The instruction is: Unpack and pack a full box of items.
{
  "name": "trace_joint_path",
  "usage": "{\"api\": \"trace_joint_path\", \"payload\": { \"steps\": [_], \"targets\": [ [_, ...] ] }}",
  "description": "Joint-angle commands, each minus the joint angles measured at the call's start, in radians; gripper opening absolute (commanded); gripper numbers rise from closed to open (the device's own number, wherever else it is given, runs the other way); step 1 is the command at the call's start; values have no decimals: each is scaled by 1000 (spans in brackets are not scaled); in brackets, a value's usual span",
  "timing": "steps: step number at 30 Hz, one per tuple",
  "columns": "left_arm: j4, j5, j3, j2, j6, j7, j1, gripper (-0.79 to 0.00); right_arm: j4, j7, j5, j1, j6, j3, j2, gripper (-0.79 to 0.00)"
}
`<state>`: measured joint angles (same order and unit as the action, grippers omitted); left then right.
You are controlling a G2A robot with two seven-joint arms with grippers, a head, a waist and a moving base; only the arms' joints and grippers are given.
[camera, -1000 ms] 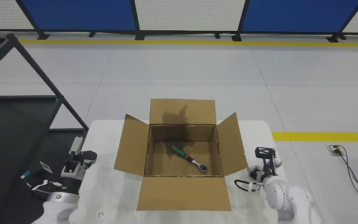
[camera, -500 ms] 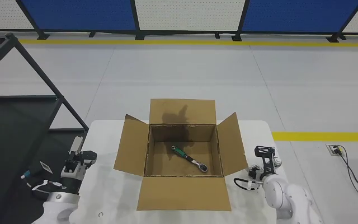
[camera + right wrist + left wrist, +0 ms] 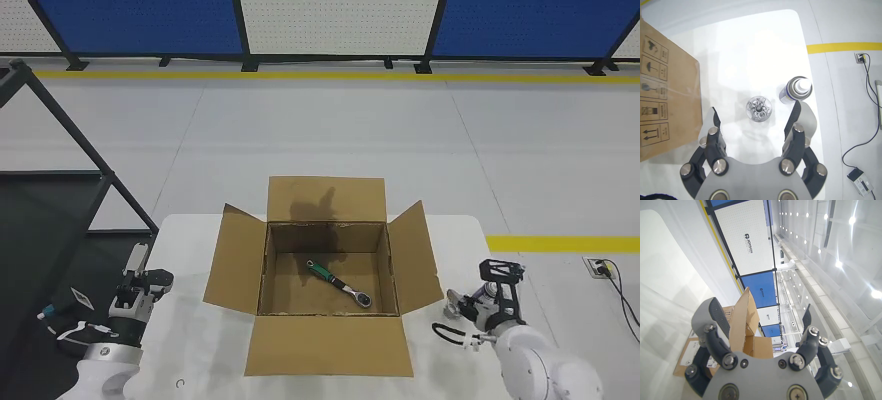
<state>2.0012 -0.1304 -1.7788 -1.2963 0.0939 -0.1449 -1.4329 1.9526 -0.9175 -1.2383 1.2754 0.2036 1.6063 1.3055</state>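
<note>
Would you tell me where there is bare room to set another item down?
The table is bare left of the box, and past the spray can toward the far right corner. The box floor is free around the wrench. It is tight between the right flap and the can, where the round metal part stands.

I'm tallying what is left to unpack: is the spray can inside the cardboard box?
No, the spray can stands upright on the white table, outside the cardboard box, beside a small metal part.
</note>
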Motion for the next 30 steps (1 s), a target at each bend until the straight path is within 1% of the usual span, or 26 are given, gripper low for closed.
{"api": "trace_joint_path", "payload": {
  "steps": [1, 4, 8, 12, 15, 17, 18, 30],
  "targets": [
    [0, 0, 0, 0, 0, 0, 0, 0, 62, 10, 22, 38, -9, 19, -1, -74],
    [0, 0, 0, 0, 0, 0, 0, 0, 151, 22, 82, 91, -42, 51, -3, -6],
    [0, 0, 0, 0, 0, 0, 0, 0, 279, 54, 152, 159, -84, 100, -5, 0],
    [0, 0, 0, 0, 0, 0, 0, 0, 392, 99, 261, 213, -137, 150, -6, 0],
    [0, 0, 0, 0, 0, 0, 0, 0, 397, 133, 328, 210, -217, 162, -10, 0],
    [0, 0, 0, 0, 0, 0, 0, 0, 397, 128, 339, 190, -243, 152, -13, 0],
    [0, 0, 0, 0, 0, 0, 0, 0, 397, 119, 326, 178, -245, 139, -15, 0],
    [0, 0, 0, 0, 0, 0, 0, 0, 397, 119, 326, 178, -245, 139, -15, 0]
  ]
}}
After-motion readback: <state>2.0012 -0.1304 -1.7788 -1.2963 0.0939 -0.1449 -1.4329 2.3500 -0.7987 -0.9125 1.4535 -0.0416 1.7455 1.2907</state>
